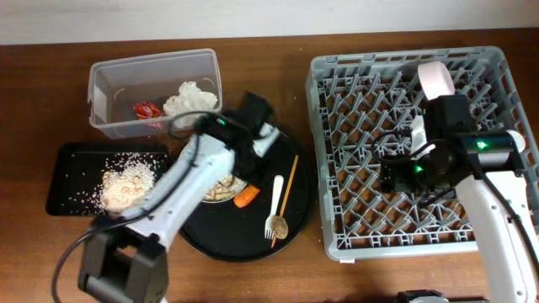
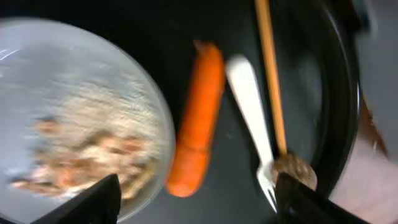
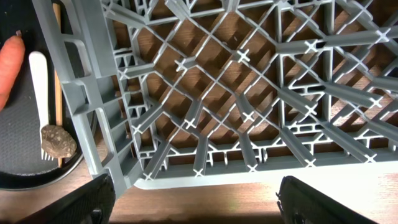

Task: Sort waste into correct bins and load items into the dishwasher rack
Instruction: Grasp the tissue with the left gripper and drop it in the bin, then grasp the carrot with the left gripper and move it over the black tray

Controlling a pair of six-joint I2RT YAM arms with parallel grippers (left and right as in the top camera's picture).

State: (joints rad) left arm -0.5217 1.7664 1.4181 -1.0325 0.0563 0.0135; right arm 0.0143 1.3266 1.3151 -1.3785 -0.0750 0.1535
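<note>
Orange carrot piece (image 2: 196, 118) lies on the big round black tray (image 2: 317, 74) just beside the pale round plate (image 2: 62, 50). It is ahead of the left gripper (image 2: 199, 202), between its spread, empty fingers, with its long axis across their closing line. Right gripper (image 3: 199, 202), likewise spread and empty, hangs over the large grey plastic dishwasher rack (image 3: 74, 106).

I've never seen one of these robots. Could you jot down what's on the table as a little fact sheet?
Clear tub: red wrapper, white napkin
Shallow black tray: beige scraps
Round black tray: plate with leftovers, carrot, fork, chopstick, brown lump
Rack: one pale pink dish, at its far side
Left gripper: open, empty, above the carrot
Right gripper: open, empty, above the rack's corner
</note>
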